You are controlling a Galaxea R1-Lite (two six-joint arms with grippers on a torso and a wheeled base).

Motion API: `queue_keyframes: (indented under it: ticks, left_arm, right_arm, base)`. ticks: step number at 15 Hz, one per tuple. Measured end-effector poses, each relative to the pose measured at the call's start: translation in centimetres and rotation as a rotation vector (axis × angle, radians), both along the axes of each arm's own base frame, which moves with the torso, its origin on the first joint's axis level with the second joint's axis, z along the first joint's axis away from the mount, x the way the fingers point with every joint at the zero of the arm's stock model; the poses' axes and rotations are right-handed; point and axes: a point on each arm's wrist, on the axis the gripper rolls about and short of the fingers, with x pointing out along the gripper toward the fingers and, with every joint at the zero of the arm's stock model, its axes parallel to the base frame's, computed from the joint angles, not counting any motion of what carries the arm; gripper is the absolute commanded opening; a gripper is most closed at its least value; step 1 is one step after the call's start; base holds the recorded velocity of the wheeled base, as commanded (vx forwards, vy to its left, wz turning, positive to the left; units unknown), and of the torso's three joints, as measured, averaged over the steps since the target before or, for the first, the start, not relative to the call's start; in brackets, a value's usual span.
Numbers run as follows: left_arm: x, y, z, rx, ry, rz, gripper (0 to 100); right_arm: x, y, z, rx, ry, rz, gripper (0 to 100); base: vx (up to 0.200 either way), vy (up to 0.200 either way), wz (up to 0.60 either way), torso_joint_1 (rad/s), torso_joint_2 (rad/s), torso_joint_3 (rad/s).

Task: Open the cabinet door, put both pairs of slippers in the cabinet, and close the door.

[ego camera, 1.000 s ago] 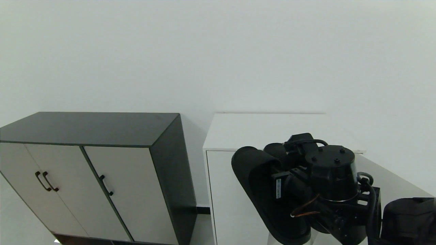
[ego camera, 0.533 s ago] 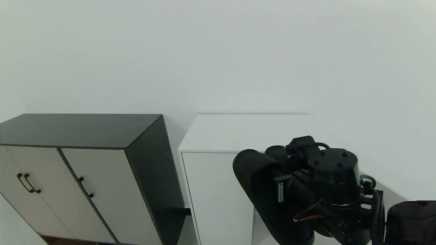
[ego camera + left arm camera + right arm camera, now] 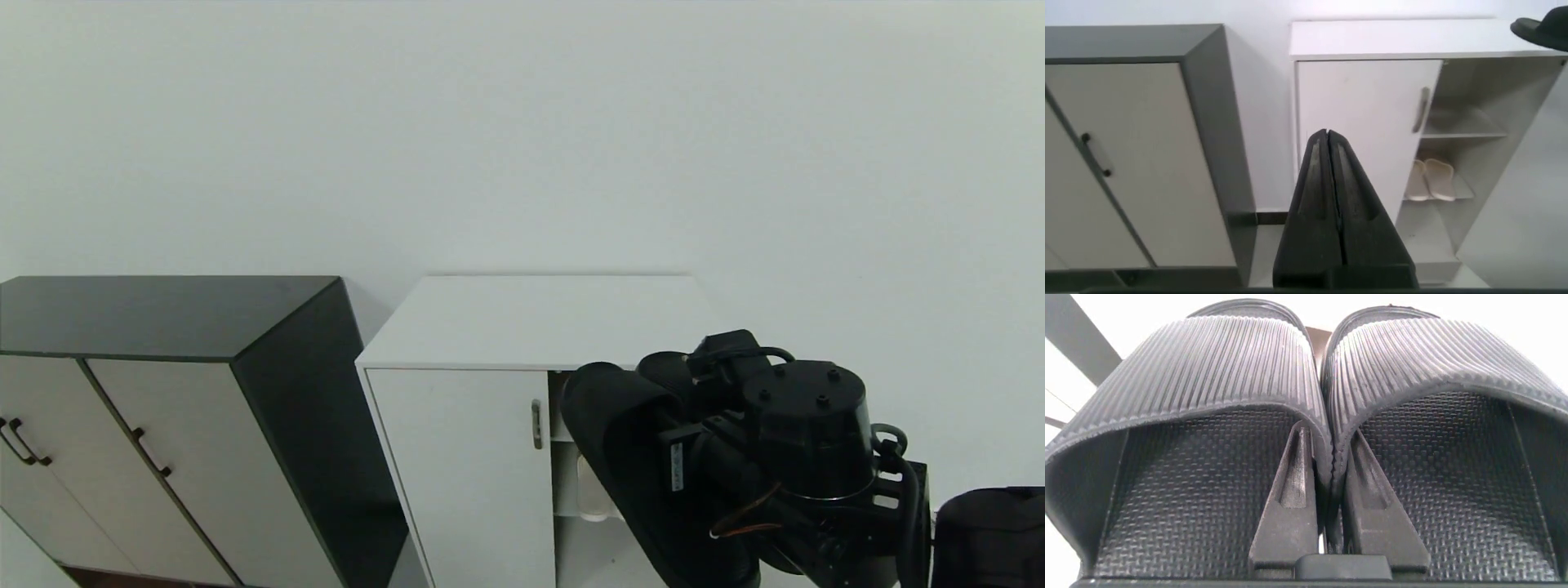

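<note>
The white cabinet (image 3: 457, 457) (image 3: 1364, 122) stands against the wall with its left door shut and its right half open, showing shelves. A pale pair of slippers (image 3: 1433, 180) lies on a lower shelf inside. My right gripper (image 3: 1327, 498) is shut on the black pair of slippers (image 3: 629, 441) (image 3: 1315, 400), pinching their two inner edges together. It holds them up in front of the open half. A toe of the black pair (image 3: 1539, 28) also pokes into the left wrist view. My left gripper (image 3: 1328, 139) is shut on nothing and faces the shut door.
A black cabinet (image 3: 163, 314) (image 3: 1127, 139) with pale doors and dark handles stands directly left of the white one, a narrow gap between them. A plain white wall rises behind both. The floor in front is light grey.
The head camera has moved right, so both cabinets slid left in the picture and the white cabinet's open half came into view. The right arm kept its hold on the black slippers.
</note>
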Motion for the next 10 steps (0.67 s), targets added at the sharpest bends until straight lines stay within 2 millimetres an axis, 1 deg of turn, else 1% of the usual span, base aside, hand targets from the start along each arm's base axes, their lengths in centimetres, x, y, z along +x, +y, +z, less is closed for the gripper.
queue_keyframes:
  ticks: [6, 10]
  left_arm:
    - [0.00, 0.00, 0.00, 0.000, -0.001, 0.001, 0]
    - [0.00, 0.00, 0.00, 0.000, -0.001, 0.000, 0]
  right_arm:
    - [-0.03, -0.15, 0.12, -0.014, -0.008, 0.002, 0]
    - [-0.20, -0.35, -0.31, -0.044, -0.002, 0.008, 0]
  base:
    - [0.000, 0.000, 0.00, 0.000, 0.00, 0.000]
    - [0.000, 0.000, 0.00, 0.000, 0.00, 0.000]
